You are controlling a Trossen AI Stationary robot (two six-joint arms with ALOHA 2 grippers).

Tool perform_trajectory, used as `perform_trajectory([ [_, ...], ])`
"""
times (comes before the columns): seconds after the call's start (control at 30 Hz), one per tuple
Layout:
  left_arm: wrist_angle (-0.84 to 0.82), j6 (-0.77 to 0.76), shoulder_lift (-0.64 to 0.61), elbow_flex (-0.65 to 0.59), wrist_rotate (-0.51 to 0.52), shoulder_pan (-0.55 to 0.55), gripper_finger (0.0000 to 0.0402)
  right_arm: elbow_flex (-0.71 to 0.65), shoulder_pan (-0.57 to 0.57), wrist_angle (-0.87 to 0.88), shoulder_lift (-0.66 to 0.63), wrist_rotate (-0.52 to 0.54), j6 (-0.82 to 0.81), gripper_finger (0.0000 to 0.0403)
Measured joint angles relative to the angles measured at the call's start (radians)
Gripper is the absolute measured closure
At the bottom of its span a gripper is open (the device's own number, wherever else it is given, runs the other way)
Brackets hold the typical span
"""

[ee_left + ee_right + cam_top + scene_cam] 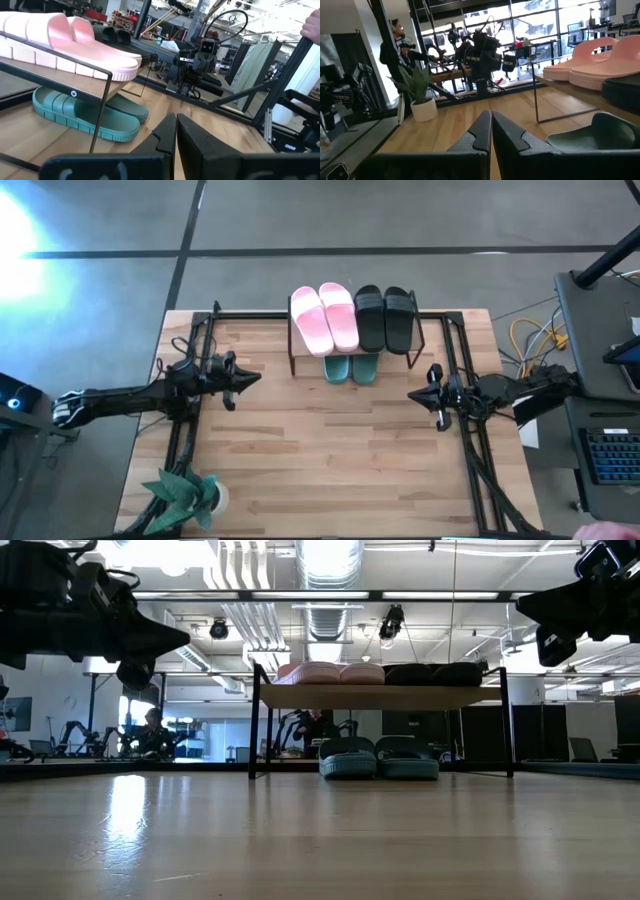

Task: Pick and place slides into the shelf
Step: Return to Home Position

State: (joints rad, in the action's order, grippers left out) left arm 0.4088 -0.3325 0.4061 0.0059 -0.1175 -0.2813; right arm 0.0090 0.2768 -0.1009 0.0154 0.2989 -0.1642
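Left claw [256,379] and right claw [412,394] pinched together, empty.

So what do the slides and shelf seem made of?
Slides: matte, ribbed, each moulded in one colour, probably rubber or foam. Shelf top: pale flat plank, looks like wood. Legs: thin, black, likely metal.

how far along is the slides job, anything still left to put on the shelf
Looks finished. The pink slides and black slides lie on top of the shelf, the green slides under it. Nothing is in hand: the left gripper and right gripper hang shut and empty either side of the shelf. No slide lies loose on the table, so nothing is left to place.
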Motion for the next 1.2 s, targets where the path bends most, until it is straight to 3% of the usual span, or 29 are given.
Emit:
perform_trajectory([
  [1.2, 0.000, 0.000, 0.102, -0.001, 0.000, 0.000, 0.0402, 0.001, 0.000, -0.001, 0.000, 0.000, 0.000, 0.0394],
])
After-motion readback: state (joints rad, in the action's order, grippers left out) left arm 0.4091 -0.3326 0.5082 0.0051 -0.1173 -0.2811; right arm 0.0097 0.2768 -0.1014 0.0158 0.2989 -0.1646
